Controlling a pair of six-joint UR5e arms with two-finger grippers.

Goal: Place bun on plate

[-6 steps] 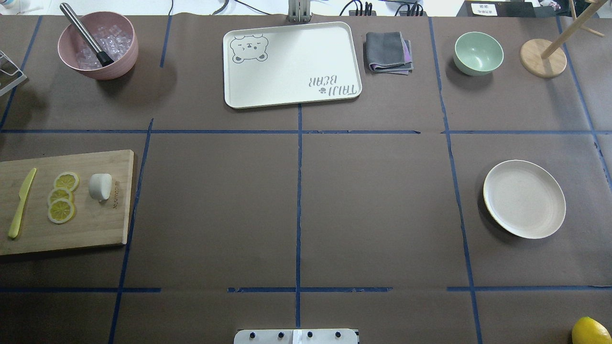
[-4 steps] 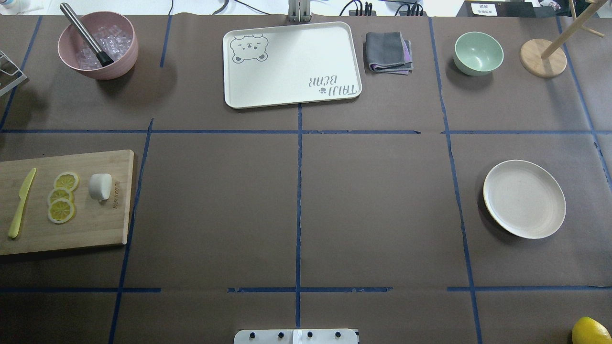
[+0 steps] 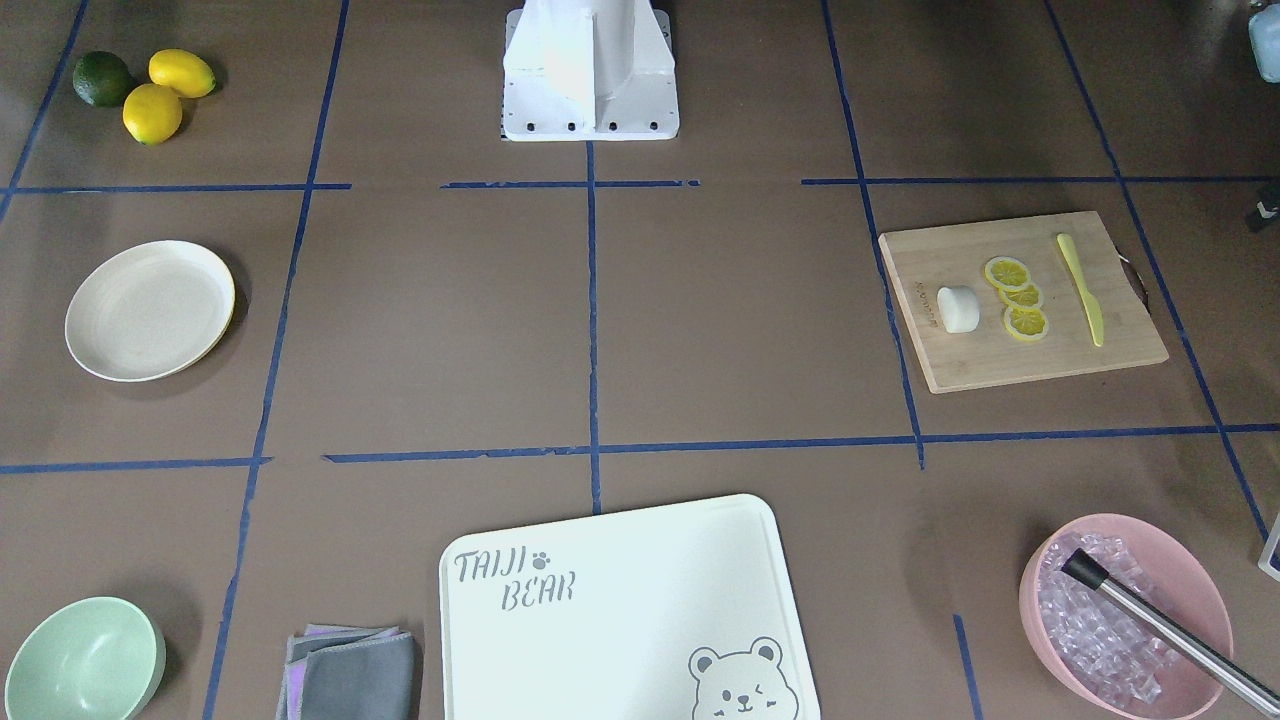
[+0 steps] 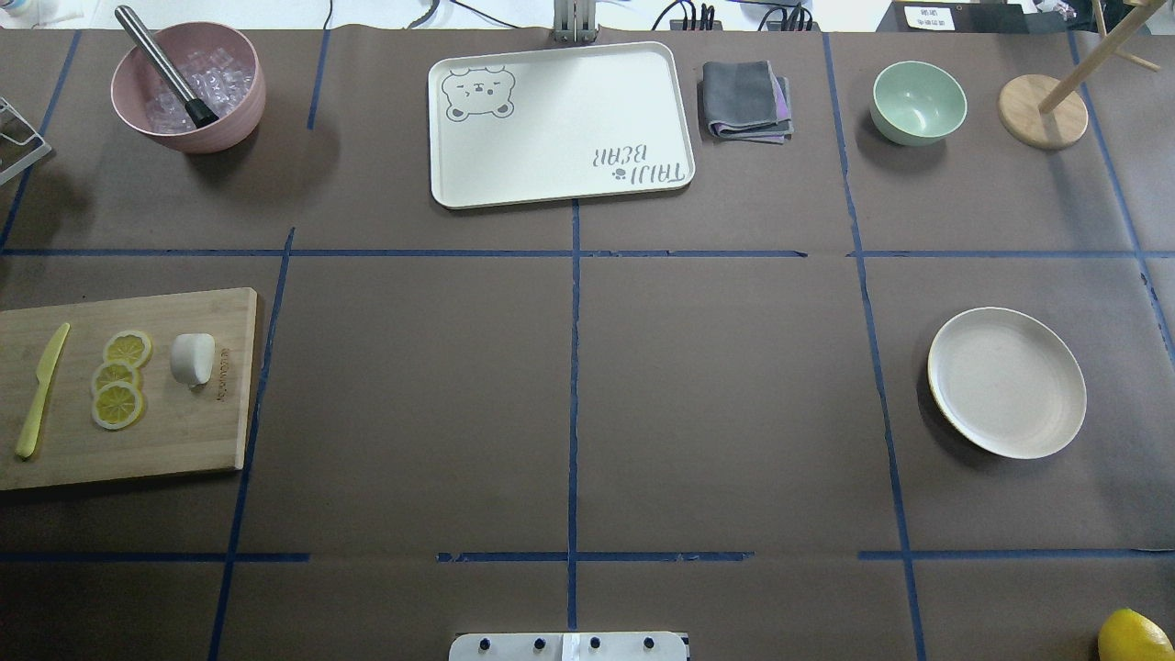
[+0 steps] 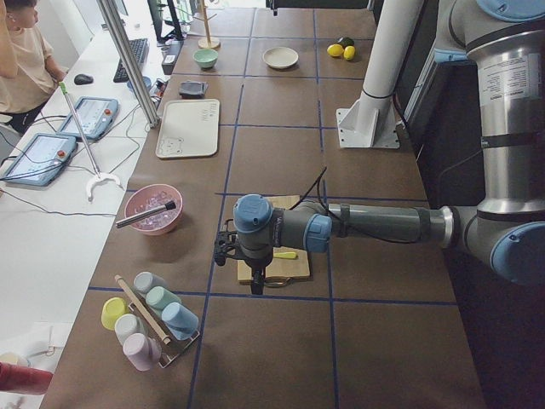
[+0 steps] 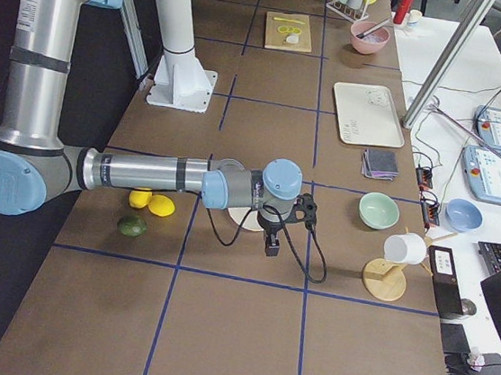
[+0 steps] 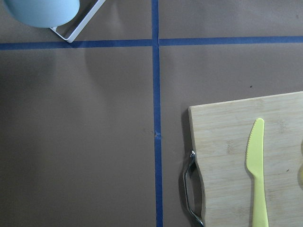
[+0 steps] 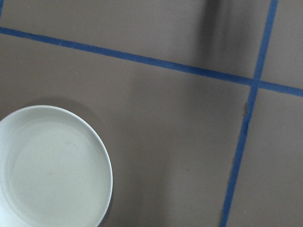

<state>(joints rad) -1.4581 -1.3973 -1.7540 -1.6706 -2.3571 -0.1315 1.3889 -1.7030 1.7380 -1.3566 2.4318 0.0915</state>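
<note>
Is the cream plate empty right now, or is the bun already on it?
Empty. The plate shows only bare surface. The bun lies on the wooden cutting board beside the lemon slices, across the table.

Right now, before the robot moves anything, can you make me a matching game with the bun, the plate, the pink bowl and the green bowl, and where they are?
Things:
1. bun
2. plate
3. pink bowl
4. green bowl

Places or states:
A. holds ice cubes
B. on the wooden board, beside the lemon slices
C. between the folded cloth and the wooden stand
D. bare, alone in its taped square

Pairs: 1-B, 2-D, 3-A, 4-C.
</note>
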